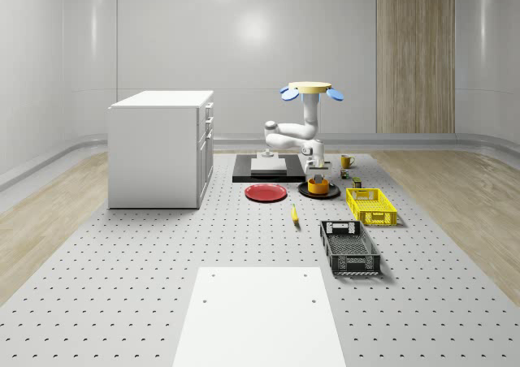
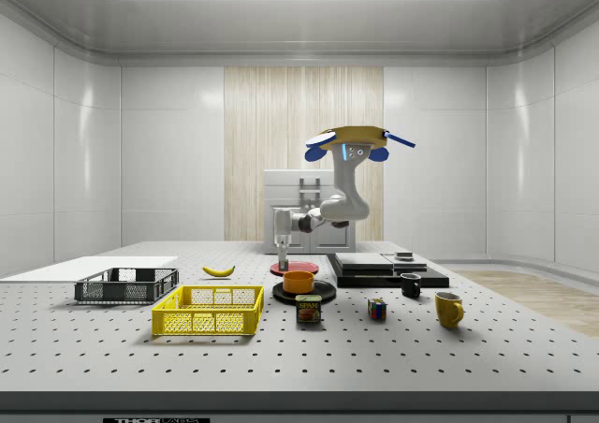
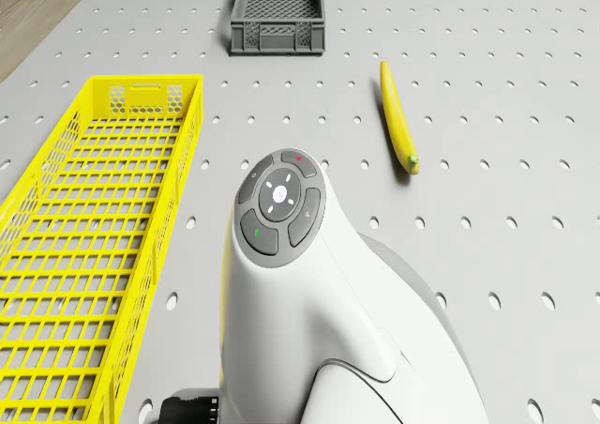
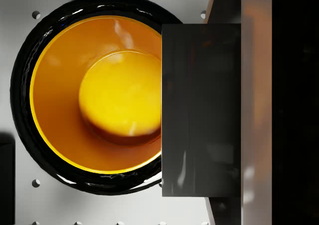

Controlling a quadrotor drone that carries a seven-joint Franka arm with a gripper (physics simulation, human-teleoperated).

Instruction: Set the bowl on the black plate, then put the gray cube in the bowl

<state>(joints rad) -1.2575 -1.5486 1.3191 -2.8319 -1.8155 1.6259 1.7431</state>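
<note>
Orange bowl sits on the black plate, mid-table, right of a red plate; first step looks done. Second step in hand: gray cube hangs just above the bowl, under the gripper. Fingers seemingly clamped on the cube, though the grip itself is hard to make out. Drone hovers above the far part of the table, over a black slab, arm reaching down and nearward to the plate.

From the wrist, cube overlaps one side of the bowl's rim rather than its centre, with the plate's rim ringing the bowl. Next move probably calls for a small shift to centre the cube over the hollow, then a short descent and release low enough that the cube neither bounces out nor tips the bowl.

Around: yellow crate just right and near of the plate, gray crate nearer still, banana near and slightly left, mug farther right, cabinet well left. Nothing between cube and bowl; only the bowl's own rim to catch an edge.
</note>
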